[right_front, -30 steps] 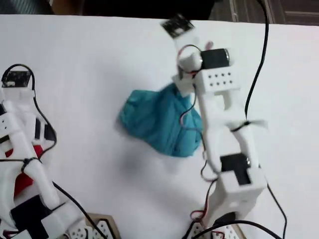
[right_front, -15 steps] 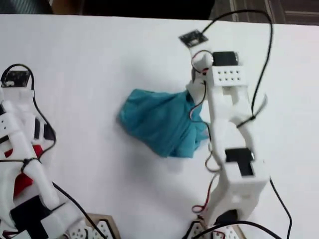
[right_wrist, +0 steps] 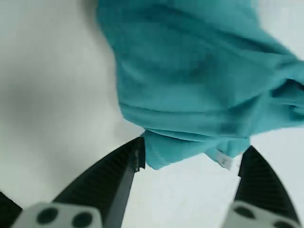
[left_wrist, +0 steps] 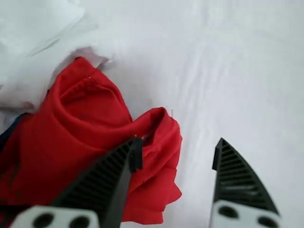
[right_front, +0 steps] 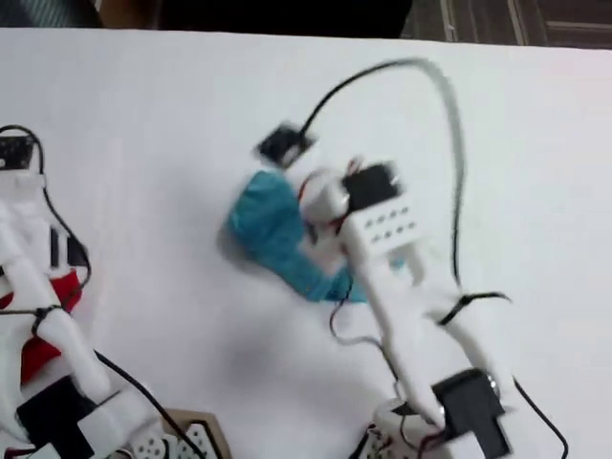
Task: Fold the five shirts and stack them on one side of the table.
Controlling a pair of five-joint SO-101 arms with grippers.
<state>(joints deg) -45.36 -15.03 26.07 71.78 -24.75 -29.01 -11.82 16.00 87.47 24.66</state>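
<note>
Left arm: the white jointed left robot arm (right_front: pixel 38 287) stands at the worktop's edge, well to the left of the teal shirt.
Left gripper: the black-fingered left gripper (left_wrist: pixel 178 142) is spread wide and holds nothing. One finger hangs over the red shirt's rim and the other over bare worktop, on the side toward the teal shirt.
Red shirt: the crumpled red cloth shirt (left_wrist: pixel 71 156) lies bunched under the left arm, far left of the teal shirt (right_front: pixel 43 349). A white crumpled fabric (left_wrist: pixel 38 47) touches it on the side away from the teal shirt.
Worktop: the white cloth-covered worktop (right_front: pixel 172 115) runs between the red shirt and the teal shirt.
Teal shirt: the loosely bunched teal cloth shirt (right_front: pixel 268 225) lies near the middle of the worktop, its right part hidden under the right arm.
Right arm: the white jointed right robot arm (right_front: pixel 402 296) leans in from the near edge, its wrist directly over the teal shirt.
Right gripper: the black-fingered right gripper (right_wrist: pixel 192 147) is wide open and grips nothing. The hem of the teal shirt (right_wrist: pixel 199 71) lies between its fingers.
Cable: a black cable (right_front: pixel 421 67) arcs above the right arm, up and right of the teal shirt.
</note>
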